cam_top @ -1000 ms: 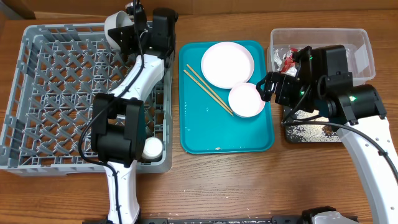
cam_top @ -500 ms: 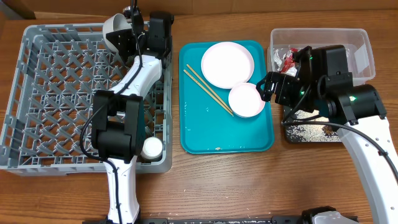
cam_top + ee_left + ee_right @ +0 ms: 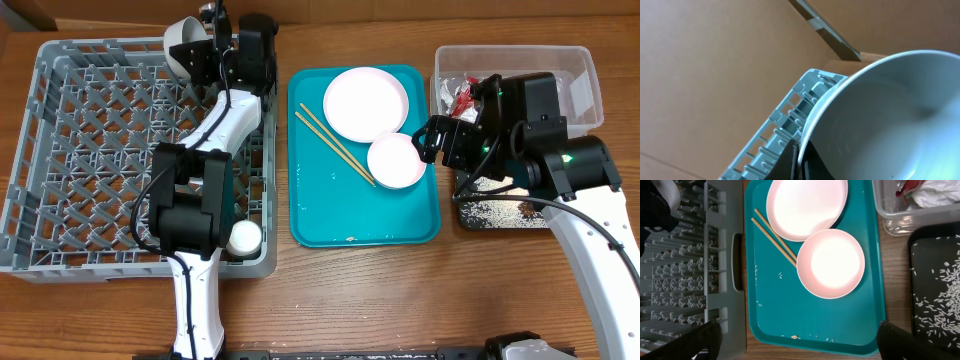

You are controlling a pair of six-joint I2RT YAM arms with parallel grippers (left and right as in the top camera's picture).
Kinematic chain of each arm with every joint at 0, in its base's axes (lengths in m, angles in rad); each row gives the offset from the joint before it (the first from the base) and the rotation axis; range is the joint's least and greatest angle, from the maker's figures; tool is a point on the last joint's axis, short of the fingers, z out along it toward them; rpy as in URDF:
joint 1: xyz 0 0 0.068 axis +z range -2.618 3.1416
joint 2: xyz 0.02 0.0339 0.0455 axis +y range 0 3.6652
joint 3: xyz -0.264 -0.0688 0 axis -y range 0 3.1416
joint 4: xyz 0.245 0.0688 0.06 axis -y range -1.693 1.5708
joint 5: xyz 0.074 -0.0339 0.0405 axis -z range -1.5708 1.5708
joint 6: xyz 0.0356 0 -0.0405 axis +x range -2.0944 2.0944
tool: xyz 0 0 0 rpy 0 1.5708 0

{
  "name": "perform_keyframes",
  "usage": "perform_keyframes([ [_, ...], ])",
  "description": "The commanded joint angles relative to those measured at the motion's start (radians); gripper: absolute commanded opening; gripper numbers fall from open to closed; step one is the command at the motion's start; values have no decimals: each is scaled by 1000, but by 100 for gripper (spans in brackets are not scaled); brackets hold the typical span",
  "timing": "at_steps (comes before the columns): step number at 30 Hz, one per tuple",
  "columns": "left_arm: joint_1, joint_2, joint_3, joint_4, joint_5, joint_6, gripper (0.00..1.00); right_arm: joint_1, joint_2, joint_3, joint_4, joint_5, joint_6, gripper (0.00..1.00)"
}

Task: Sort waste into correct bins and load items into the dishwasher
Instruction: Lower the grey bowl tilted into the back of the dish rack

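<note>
My left gripper (image 3: 207, 45) is shut on the rim of a white bowl (image 3: 184, 44), held tilted over the far right corner of the grey dish rack (image 3: 60, 150). In the left wrist view the fingers (image 3: 800, 160) pinch the bowl's rim (image 3: 890, 115) above the rack wall (image 3: 785, 125). My right gripper (image 3: 440, 140) is open and empty above the teal tray (image 3: 330, 220); it also shows in the right wrist view (image 3: 800, 340). On the tray lie the pink-white plate (image 3: 807, 205), a white bowl (image 3: 831, 263), two chopsticks (image 3: 775, 242) and a small food lump (image 3: 795, 337).
A small white cup (image 3: 243, 237) sits in the rack's near right corner. The clear tub (image 3: 580, 70) at the far right holds a red-and-silver wrapper (image 3: 463, 97) and tissue (image 3: 935, 192). The black tray (image 3: 500, 212) holds rice grains (image 3: 940, 290). Stray grains dot the teal tray.
My left gripper has shifted the bowl slightly toward the rack's far edge. The right arm has not moved.
</note>
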Motion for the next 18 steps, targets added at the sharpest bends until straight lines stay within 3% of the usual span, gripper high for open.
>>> perform_keyframes([
  [1, 13, 30, 8, -27, -14, 64, 4, -1, -3, 0, 3, 10, -3, 100],
  [18, 16, 30, 8, -121, 18, 64, 4, -1, -3, 0, 3, 10, -3, 100],
])
